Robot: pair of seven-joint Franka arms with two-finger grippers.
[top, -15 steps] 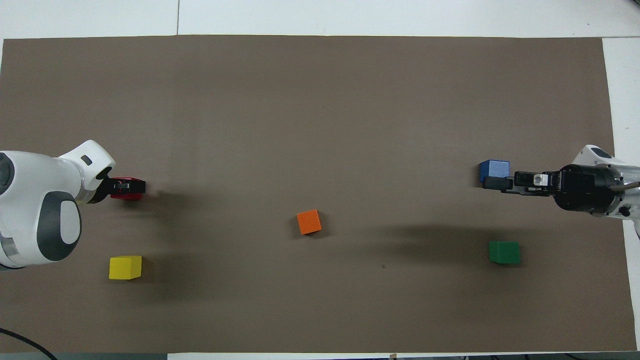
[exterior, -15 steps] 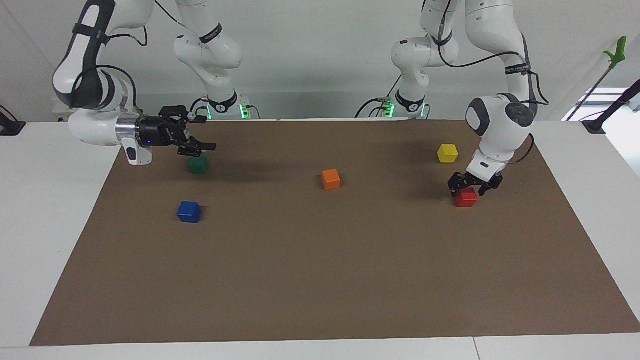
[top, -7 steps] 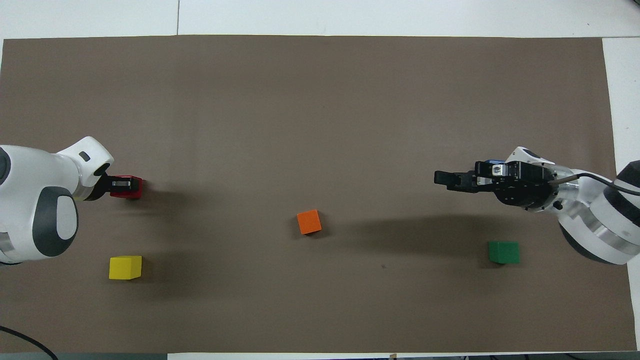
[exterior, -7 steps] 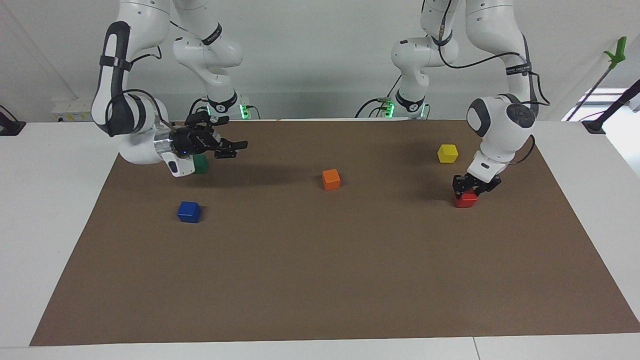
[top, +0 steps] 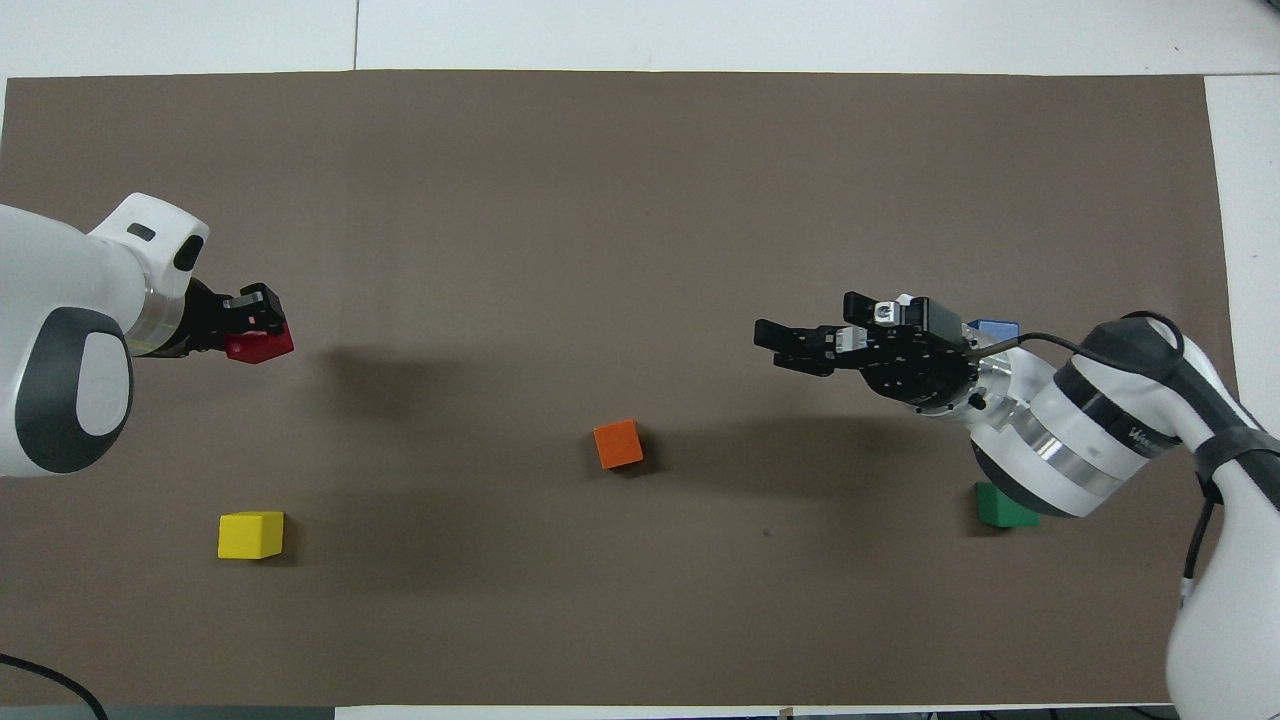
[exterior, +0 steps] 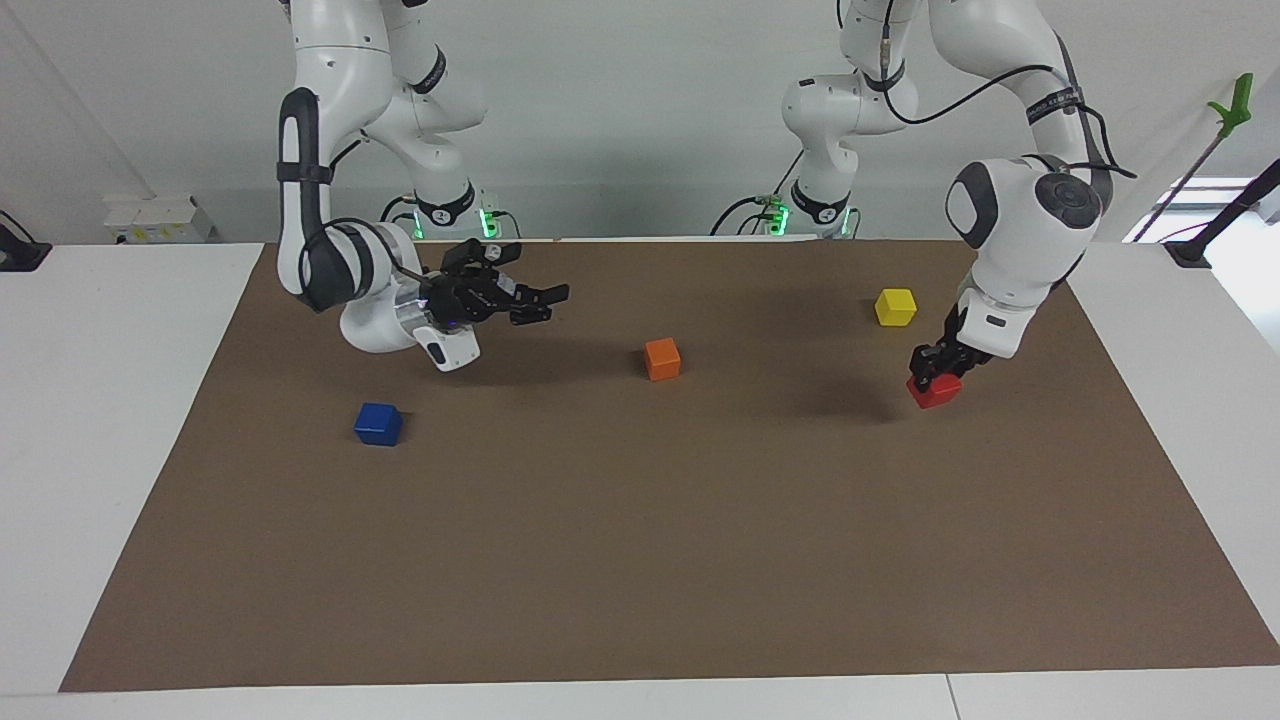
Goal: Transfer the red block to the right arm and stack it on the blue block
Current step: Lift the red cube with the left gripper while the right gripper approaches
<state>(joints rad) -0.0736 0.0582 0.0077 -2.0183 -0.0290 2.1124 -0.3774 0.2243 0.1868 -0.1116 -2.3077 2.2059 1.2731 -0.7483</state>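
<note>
Red block: small bright cube, no long axis, apparently tilted on a corner.
Left gripper: clamped on it.
Right gripper: held apart over the counter.

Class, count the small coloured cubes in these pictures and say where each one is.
5. Red cube in left gripper; yellow cube nearby; orange cube mid-mat; blue cube and green cube at right arm's end.

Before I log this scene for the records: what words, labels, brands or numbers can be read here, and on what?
Right arm: small dark lettering on its white link, too blurred to read.
Left arm: print on the black band above its elbow, too small to read.
The blocks and the brown mat: no text.
</note>
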